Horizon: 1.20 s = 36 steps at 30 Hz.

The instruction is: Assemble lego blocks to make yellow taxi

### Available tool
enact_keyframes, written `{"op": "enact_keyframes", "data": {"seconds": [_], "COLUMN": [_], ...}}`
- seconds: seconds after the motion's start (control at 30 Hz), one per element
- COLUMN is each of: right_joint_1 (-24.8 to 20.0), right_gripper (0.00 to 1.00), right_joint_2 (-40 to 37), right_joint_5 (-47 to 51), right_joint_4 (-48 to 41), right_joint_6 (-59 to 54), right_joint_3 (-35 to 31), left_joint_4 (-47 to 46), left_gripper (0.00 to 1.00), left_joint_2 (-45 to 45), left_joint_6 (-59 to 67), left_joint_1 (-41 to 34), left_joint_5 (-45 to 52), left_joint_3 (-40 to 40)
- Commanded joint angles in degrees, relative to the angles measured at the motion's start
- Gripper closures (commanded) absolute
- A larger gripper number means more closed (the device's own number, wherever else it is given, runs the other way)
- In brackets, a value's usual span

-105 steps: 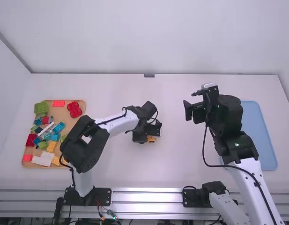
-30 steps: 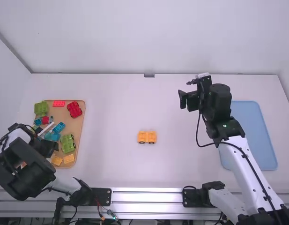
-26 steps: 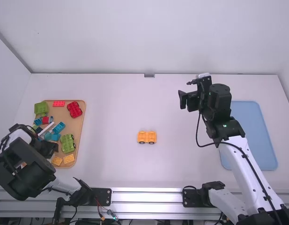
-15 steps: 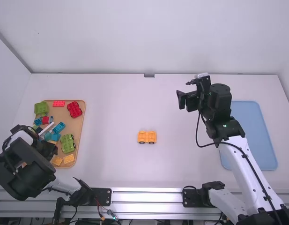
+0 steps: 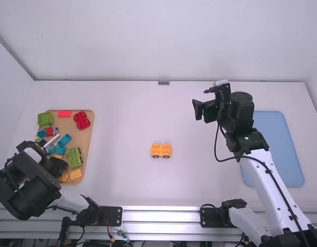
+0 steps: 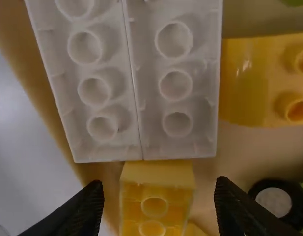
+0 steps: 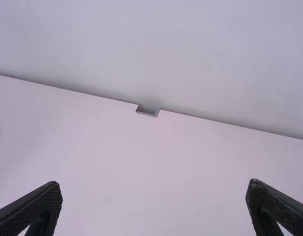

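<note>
An orange-yellow car base [image 5: 161, 150] on dark wheels stands at the middle of the table. My left gripper [image 5: 54, 167] is low over the near left part of the wooden tray. In the left wrist view my left gripper [image 6: 158, 196] is open, its fingertips on either side of a small yellow brick [image 6: 157, 182]. Touching that brick's edge in this view are white bricks [image 6: 176, 88], and another yellow brick [image 6: 269, 81] lies beside them. My right gripper [image 5: 198, 109] is raised above the right-centre of the table; in the right wrist view the right gripper [image 7: 153, 196] stands wide open and holds nothing.
The wooden tray [image 5: 88, 139] at the left carries a green wheeled base [image 5: 74, 157], a red wheeled piece [image 5: 81, 120], blue bricks and other loose blocks. A light blue tray [image 5: 284, 149] lies at the right, partly behind the right arm.
From the car base, my left gripper has gone back to the tray, shifting only slightly there lately. The green wheeled base came into view. My right arm has moved a little to the left.
</note>
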Motion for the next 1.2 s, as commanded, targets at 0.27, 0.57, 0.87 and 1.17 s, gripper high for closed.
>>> {"op": "enact_keyframes", "data": {"seconds": [0.27,0.57,0.87,1.17], "right_joint_1": [0.0,0.0,0.0,-0.1], "right_gripper": [0.01,0.01,0.02,0.01], "right_joint_2": [0.0,0.0,0.0,0.1], "right_joint_5": [-1.6,-1.6,-1.6,-10.0], "right_joint_4": [0.0,0.0,0.0,1.5], "right_joint_6": [0.4,0.3,0.3,0.2], "right_joint_3": [1.4,1.4,1.4,1.4], "left_joint_4": [-0.3,-0.9,-0.7,-12.0], "left_gripper": [0.51,0.49,0.75,0.98], "left_joint_2": [-1.2,-1.2,-1.2,-3.2], "left_joint_6": [2.0,0.7,0.6,-1.4], "left_joint_1": [-0.1,-0.5,-0.5,-0.5], "left_joint_5": [4.3,4.2,4.2,4.4], "left_joint_3": [-1.5,-1.5,-0.7,10.1]}}
